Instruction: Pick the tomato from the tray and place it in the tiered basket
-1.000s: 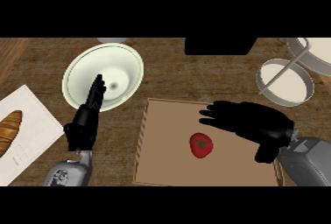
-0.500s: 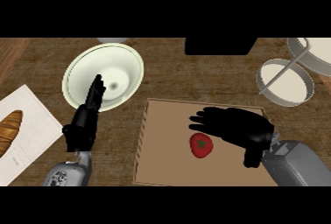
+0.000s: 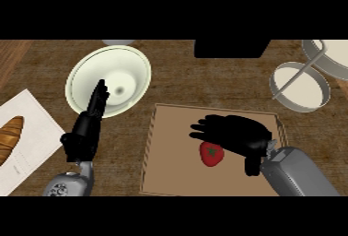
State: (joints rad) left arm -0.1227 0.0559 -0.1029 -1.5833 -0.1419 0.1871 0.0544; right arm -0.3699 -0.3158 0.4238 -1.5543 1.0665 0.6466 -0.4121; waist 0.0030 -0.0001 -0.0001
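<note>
One tomato [image 3: 212, 154] lay on the brown tray [image 3: 166, 152] near the desk's front edge, right hand [image 3: 234, 133] spread just above it, fingers relaxed and holding nothing, left hand [image 3: 85, 129] resting straight-fingered beside the bowl [image 3: 108, 83], tiered basket [image 3: 302, 83] at the far right corner.

A kitchen: a wooden worktop [image 3: 204, 83] carries a pale bowl [image 3: 108, 80], bread [image 3: 8, 137], a tomato [image 3: 212, 154] and a tiered basket [image 3: 302, 85].

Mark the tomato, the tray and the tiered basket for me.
tomato [image 3: 212, 155], head view, middle of its red skin, left of the right hand.
tray [image 3: 166, 152], head view, bare brown floor left of the tomato.
tiered basket [image 3: 299, 85], head view, inside of the lower white tier.
</note>
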